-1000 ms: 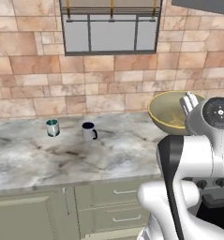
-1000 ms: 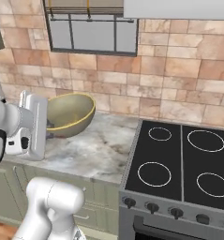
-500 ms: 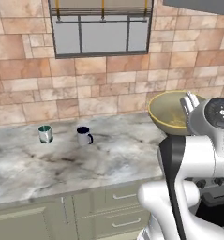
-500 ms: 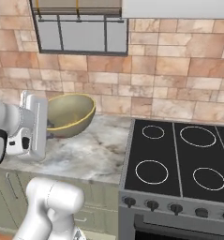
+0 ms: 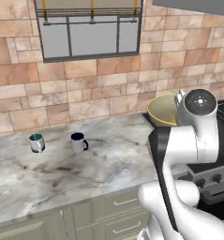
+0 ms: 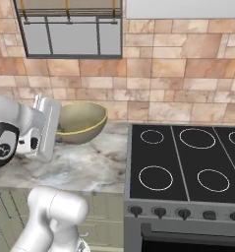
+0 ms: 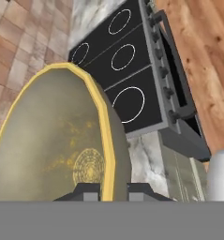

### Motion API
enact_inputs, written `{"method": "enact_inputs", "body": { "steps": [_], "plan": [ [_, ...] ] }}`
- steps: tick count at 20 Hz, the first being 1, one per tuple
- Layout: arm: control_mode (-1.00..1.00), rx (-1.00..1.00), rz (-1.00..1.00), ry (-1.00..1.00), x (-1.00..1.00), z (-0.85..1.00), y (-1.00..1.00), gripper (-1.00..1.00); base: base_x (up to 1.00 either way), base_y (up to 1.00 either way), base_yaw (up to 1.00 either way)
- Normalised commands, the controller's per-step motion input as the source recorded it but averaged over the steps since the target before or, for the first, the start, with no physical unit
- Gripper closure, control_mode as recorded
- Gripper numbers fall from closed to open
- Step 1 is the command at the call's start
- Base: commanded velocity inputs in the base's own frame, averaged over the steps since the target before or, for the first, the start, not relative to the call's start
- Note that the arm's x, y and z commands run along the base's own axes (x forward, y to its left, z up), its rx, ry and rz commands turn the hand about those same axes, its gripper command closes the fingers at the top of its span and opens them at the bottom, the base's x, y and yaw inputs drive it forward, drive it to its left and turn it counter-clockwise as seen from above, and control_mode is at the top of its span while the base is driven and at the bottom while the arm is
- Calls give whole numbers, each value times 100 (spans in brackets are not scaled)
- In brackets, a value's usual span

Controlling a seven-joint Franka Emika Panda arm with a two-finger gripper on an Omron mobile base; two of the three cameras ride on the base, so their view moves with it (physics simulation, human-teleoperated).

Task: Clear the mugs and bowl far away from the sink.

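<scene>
Bowl: the wide round yellowish-tan bowl with the olive-yellow inside (image 7: 52,140) is up in the air, held by its rim. In the right base view it hangs over the marble counter (image 6: 84,162), just beside the black stove top (image 6: 188,162).
Hand: the two-finger gripper (image 7: 108,190) is pinched shut on the bowl's rim, one dark finger tip (image 7: 87,191) inside and one outside. The rim is thin, so the jaws stand close together.
Why held so: my guess is the rim is the only thin part of such a wide bowl that the small jaws can go around.
Mugs: the white mug with the teal-green inside (image 5: 36,142) and the white mug with the dark navy inside (image 5: 78,142) stand upright on the counter, near each other and well apart from the bowl.
Why there: I think they wait for their turn, since the hand is full.
Looks and feel: the bowl looks smooth and hard, with a yellow edge and a round pattern at the bottom. The counter is grey swirly stone. The wall (image 5: 19,103) is tan brick tiles.
</scene>
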Motion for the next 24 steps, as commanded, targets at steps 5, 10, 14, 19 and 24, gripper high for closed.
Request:
{"method": "enact_inputs", "body": {
  "steps": [5,10,14,19,24],
  "plan": [
    [-100,9,-3,12,62,-28,5,100,0,0,0],
    [-100,-1,15,3,55,-19,0,100,0,0,0],
    [-100,-13,25,-2,38,-24,0,100,0,0,0],
    [-100,-9,30,-1,29,-31,0,100,0,0,0],
    [-100,0,31,4,42,-43,0,100,0,0,0]
  ]
}}
